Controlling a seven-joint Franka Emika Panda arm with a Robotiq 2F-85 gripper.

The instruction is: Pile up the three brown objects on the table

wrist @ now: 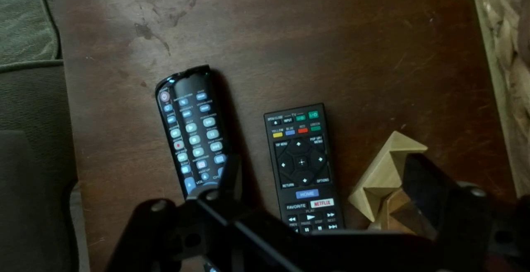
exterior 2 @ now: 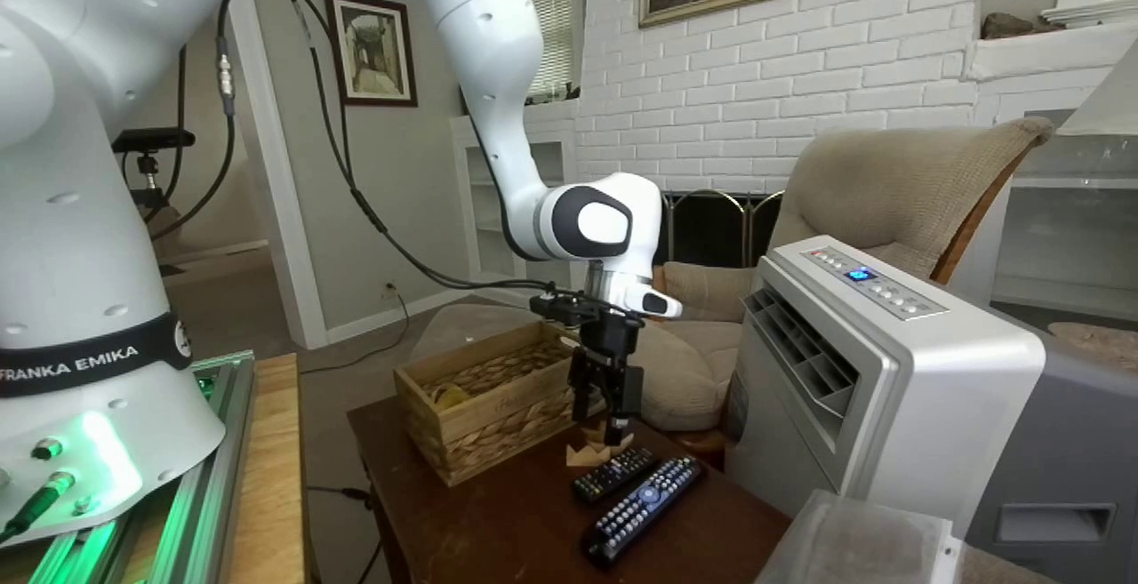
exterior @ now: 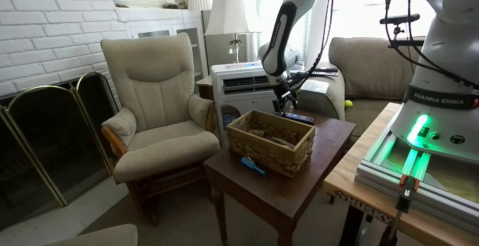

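Note:
On the dark reddish-brown table [exterior: 284, 201] [exterior 2: 498, 535] [wrist: 331, 56] lie angular brown wooden pieces. In the wrist view a pale tan piece [wrist: 383, 168] touches or overlaps a darker brown piece [wrist: 397, 210], partly behind the right finger. In an exterior view wooden pieces [exterior 2: 587, 456] show beside the basket, under the gripper; I cannot separate a third one clearly. My gripper [exterior: 286, 105] [exterior 2: 606, 411] [wrist: 325, 179] is open, pointing down above the table. Its fingers are wide apart with nothing between them; the right finger is over the pieces. In an exterior view the basket hides the pieces.
A woven wooden basket [exterior: 262, 150] [exterior 2: 507, 428] [wrist: 507, 56] with items inside stands beside the pieces. A short black remote [exterior 2: 613, 475] [wrist: 302, 162] and a longer remote [exterior 2: 642, 510] [wrist: 190, 131] lie beside them. A blue object [exterior: 252, 165] lies before the basket. An air conditioner [exterior: 243, 103] [exterior 2: 889, 362] stands close by.

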